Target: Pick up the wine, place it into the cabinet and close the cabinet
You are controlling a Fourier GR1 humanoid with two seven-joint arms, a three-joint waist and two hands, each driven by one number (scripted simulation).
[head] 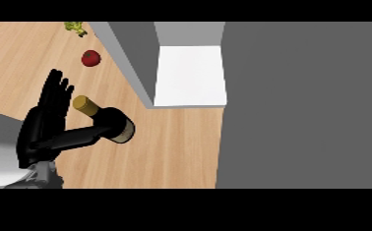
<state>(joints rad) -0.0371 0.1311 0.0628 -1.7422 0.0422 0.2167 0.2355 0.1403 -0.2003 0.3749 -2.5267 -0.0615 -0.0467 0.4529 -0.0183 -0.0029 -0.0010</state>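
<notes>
A dark wine bottle (109, 119) stands on the light wooden counter, seen from steeply above, its tan cork-coloured top (85, 104) leaning toward the upper left of the view and its broad base, rimmed in pale beige, at the lower right. Just beyond it, toward the upper right, the grey cabinet (138, 58) stands open, its door (123, 60) swung out on the right, away from the bottle, revealing a bright white interior floor (190, 75). The bottle sits outside the cabinet, near its front left corner
</notes>
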